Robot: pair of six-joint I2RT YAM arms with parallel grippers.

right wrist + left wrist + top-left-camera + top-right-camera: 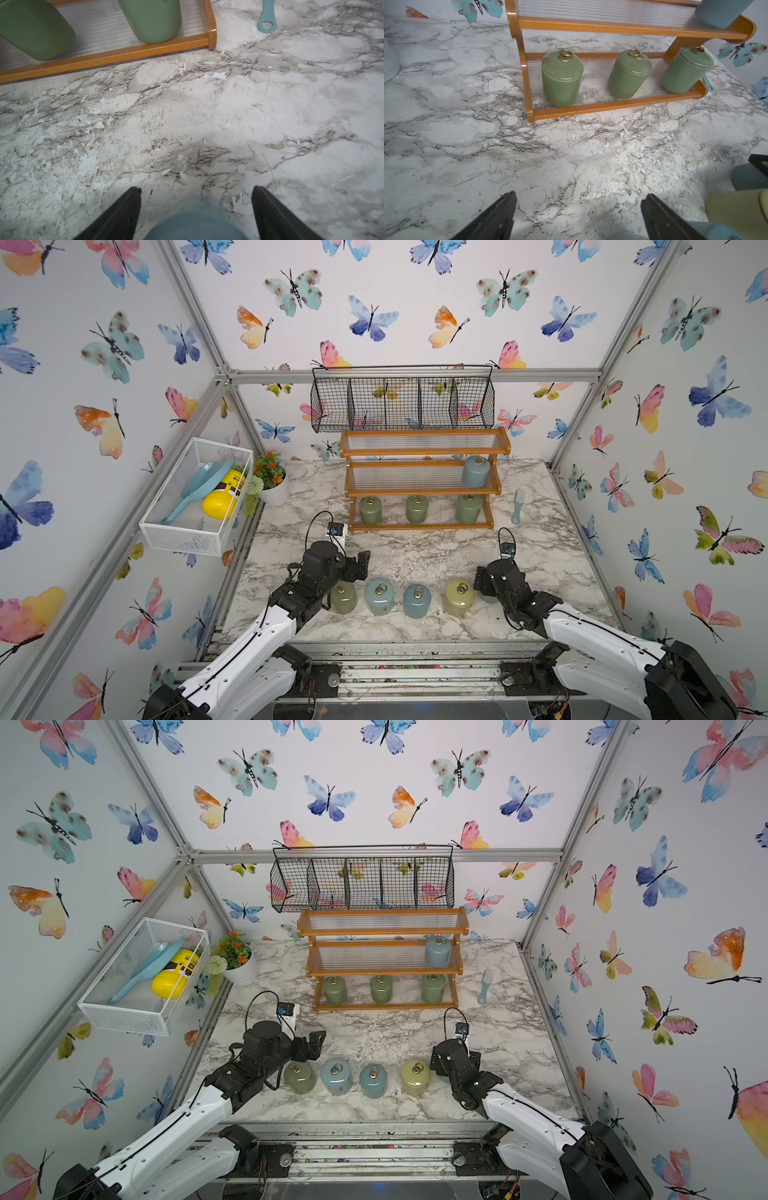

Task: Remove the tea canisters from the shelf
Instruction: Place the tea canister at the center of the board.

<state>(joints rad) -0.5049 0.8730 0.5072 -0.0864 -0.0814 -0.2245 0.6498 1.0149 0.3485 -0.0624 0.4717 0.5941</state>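
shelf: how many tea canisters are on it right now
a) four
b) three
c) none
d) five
a: three green tea canisters stand on the bottom tier of the shelf, and one pale blue tea canister stands on the middle tier.

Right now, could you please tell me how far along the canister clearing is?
Done: five canisters stand on the table. In hand: the open right claw straddles the fifth, a blue canister. Left on the shelf: three green canisters, bottom tier; one pale blue canister, middle tier.
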